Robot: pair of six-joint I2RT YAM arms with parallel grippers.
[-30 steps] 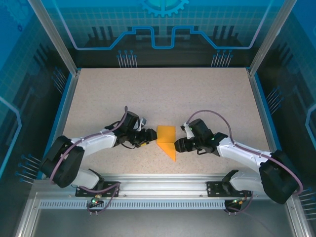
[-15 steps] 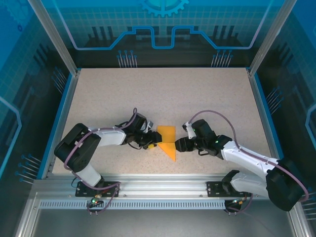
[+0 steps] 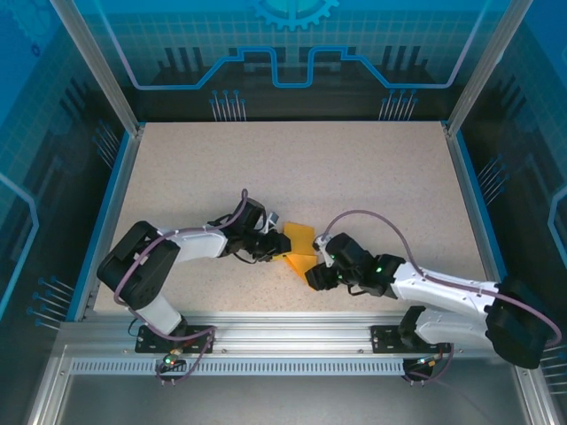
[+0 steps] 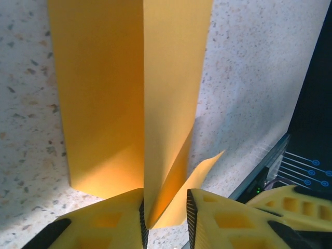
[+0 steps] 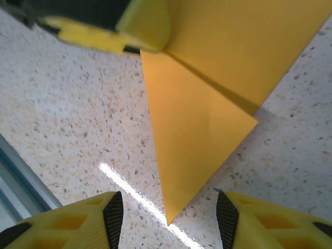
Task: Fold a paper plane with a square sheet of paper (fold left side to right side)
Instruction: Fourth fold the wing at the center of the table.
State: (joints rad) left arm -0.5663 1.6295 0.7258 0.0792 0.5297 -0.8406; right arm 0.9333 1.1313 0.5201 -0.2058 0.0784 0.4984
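The orange paper (image 3: 301, 241) lies mid-table, folded into a shape with a point toward the near edge. My left gripper (image 3: 276, 245) is at its left edge. In the left wrist view a raised fold of the paper (image 4: 171, 104) stands between the jaws of the left gripper (image 4: 165, 223). They are narrow but still apart; the left pad touches the fold. My right gripper (image 3: 312, 276) sits at the near point. In the right wrist view the right gripper (image 5: 170, 218) is open, with the tip of the paper (image 5: 197, 119) between its fingers, touching neither.
The speckled tabletop (image 3: 292, 168) has a blue rim (image 3: 464, 186) and an aluminium rail (image 3: 292, 332) along the near edge. A left finger (image 5: 140, 26) shows at the top of the right wrist view. The right gripper's black body (image 4: 290, 202) sits close beside the left gripper.
My left gripper slid right to the paper's left edge and narrowed its jaws around a lifted fold. My right gripper moved left and nearer, from beside the paper to its pointed tip.
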